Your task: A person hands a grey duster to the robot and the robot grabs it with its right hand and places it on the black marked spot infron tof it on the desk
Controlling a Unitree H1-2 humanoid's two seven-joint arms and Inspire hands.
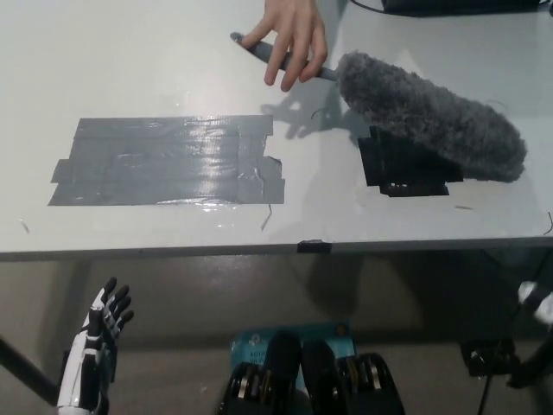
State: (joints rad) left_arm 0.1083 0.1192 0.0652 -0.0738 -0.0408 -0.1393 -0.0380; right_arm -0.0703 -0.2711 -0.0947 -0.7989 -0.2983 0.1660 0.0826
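A fluffy grey duster [432, 117] lies slanted over the back right of the white desk [130, 69]. Its head covers the upper part of the black marked spot [402, 173], and I cannot tell if it rests on the desk. A person's hand [294, 39] at the top holds the duster's thin grey handle [251, 47]. My white left hand [99, 333] hangs open below the desk edge at the lower left. Only a small part of my black right arm [531, 303] shows at the right edge, below the desk; its hand is out of sight.
A wide patch of grey tape [168, 162] covers the left middle of the desk. A small dark clip [314, 246] sits on the front edge. Dark floor lies below the desk.
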